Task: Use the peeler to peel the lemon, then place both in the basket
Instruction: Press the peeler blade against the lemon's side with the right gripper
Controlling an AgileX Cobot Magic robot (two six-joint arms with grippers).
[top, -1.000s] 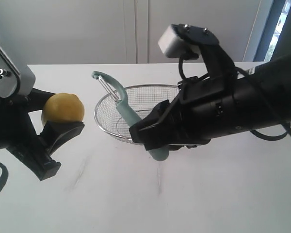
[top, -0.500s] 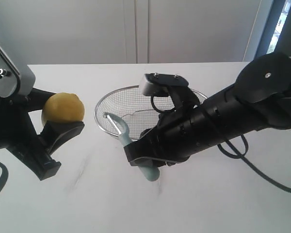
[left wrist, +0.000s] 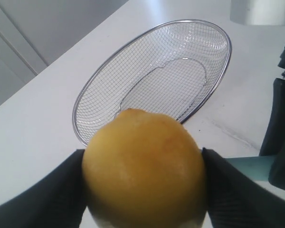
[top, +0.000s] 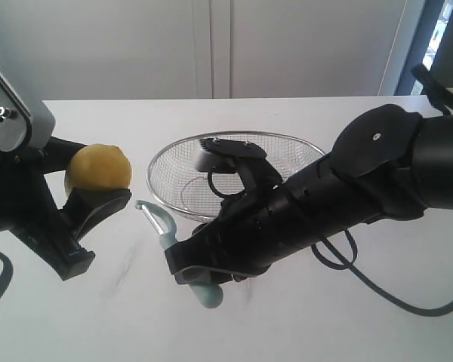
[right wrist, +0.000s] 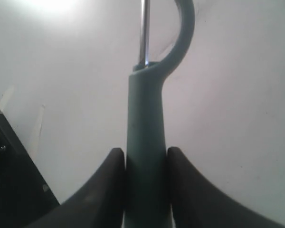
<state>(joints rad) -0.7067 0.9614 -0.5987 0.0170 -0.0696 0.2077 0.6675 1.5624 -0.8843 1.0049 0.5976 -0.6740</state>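
**Lemon clamped, peeler gripped, blade not yet on the peel**

At about 9 o'clock from the basket, the left gripper [top: 93, 179] holds the lemon [top: 98, 166] clear of the table [top: 347, 317]. Its fingers [left wrist: 42, 199] are clamped across the fruit's widest part, one pad on each side. I judge the lemon firm but waxy and round, likely to roll under a sideways push, so this hold across the middle suits it. It also leaves the face toward the peeler bare.

The peeler [top: 164, 230] sits at roughly 7 o'clock from the basket, head up and angled toward the lemon but apart from it. The right gripper [top: 200, 265] is closed on the teal handle. The right wrist view shows both fingers [right wrist: 104, 190] pressed against its sides, with the looped head and metal blade clear beyond them. The tool looks light and stiff, though its smooth plastic handle could twist once the blade bites — a hold nearer the head would resist that.

The wire basket [top: 234, 133] stands empty between and behind the two arms.
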